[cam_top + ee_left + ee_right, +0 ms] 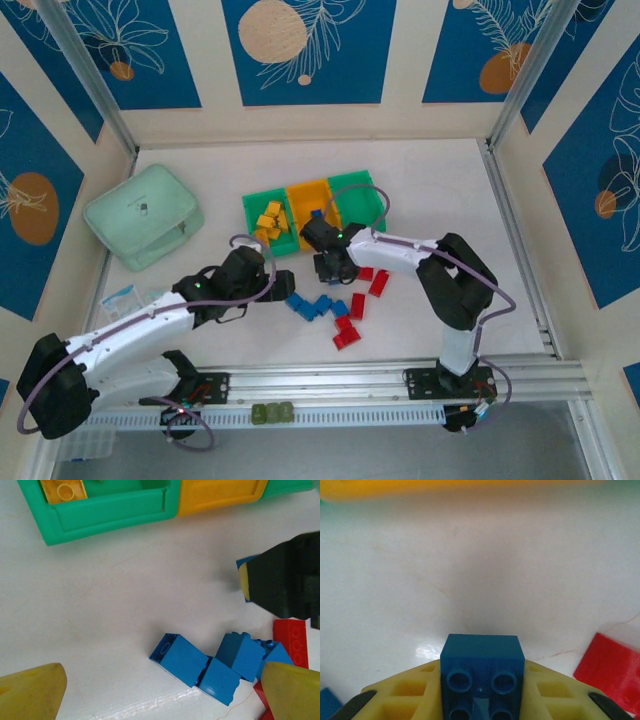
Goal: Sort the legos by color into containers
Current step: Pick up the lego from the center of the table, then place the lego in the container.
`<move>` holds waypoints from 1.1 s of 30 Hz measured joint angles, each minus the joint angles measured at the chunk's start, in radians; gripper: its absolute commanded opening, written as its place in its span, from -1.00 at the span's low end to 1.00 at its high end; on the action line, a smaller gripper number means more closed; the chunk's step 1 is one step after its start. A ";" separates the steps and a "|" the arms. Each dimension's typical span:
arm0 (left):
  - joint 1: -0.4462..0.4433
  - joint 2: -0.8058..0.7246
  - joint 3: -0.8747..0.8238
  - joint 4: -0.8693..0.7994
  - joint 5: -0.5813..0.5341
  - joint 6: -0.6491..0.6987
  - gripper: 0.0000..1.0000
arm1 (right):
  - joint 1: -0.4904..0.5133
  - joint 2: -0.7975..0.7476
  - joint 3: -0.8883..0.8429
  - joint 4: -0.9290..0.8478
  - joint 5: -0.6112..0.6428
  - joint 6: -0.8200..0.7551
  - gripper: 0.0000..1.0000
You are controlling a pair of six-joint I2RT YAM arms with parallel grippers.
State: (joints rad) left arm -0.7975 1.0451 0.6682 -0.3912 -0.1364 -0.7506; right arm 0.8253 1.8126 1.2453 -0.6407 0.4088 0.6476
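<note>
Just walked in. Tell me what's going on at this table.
Two arms are sorting bricks by colour into three bins. The right gripper holds a blue brick in front of the orange bin. The left gripper hangs open over the loose blue bricks. Yellow bricks already sit in the left green bin. Red bricks lie unsorted on the table.

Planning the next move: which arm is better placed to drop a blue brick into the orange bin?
Right: its tool grips a blue brick near the orange bin; left tool is open.
</note>
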 measured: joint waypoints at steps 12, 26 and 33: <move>0.074 0.025 0.162 -0.047 -0.018 0.115 0.99 | -0.093 0.094 0.317 0.006 0.034 -0.152 -0.38; 0.238 0.105 0.210 -0.045 0.039 0.177 0.99 | -0.177 0.449 0.734 -0.037 0.029 -0.272 -0.08; 0.243 0.105 0.212 -0.044 0.050 0.177 0.99 | -0.184 0.468 0.771 -0.059 0.009 -0.290 0.06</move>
State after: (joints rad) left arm -0.5545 1.1496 0.8803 -0.4355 -0.0860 -0.5735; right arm 0.6415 2.2810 2.0159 -0.6994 0.4179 0.3576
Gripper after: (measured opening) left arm 0.993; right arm 0.522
